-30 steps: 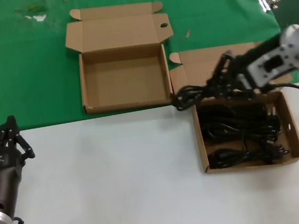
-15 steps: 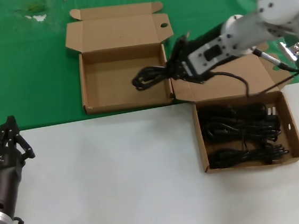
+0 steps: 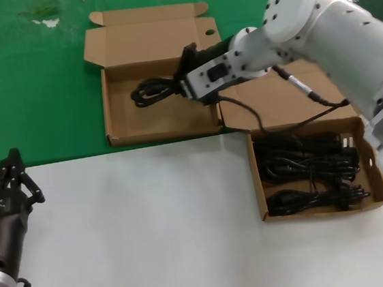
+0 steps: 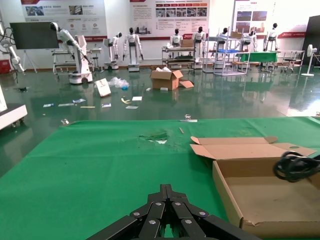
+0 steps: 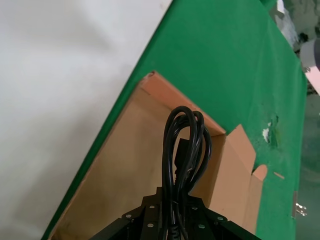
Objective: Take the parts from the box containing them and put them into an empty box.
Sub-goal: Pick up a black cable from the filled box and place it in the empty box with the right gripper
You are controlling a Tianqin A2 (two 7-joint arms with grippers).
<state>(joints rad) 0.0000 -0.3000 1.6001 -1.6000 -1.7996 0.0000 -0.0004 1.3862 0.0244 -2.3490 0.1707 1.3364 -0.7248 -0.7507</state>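
My right gripper (image 3: 180, 88) is shut on a coiled black power cable (image 3: 150, 91) and holds it above the tray of the empty box (image 3: 148, 124) on the green cloth. In the right wrist view the cable (image 5: 184, 145) sticks out from between the fingers of the gripper (image 5: 176, 194), with the tray floor (image 5: 120, 170) below. The box containing the parts (image 3: 255, 178) stands at the right on the white table, with several black cable bundles (image 3: 304, 162) in it. My left gripper (image 3: 14, 161) waits shut at the near left, shown shut (image 4: 170, 188) in its own view.
The empty box's lid (image 3: 152, 39) lies open toward the back. The right box's lid (image 3: 290, 102) lies open under my right arm, with a thin black robot cable (image 3: 258, 121) hanging over it. The left wrist view shows the empty box (image 4: 260, 200) and the hanging cable (image 4: 296, 166).
My right gripper has carried the cable bundle from the right box leftward, to over the empty box's tray. The left arm has not moved.
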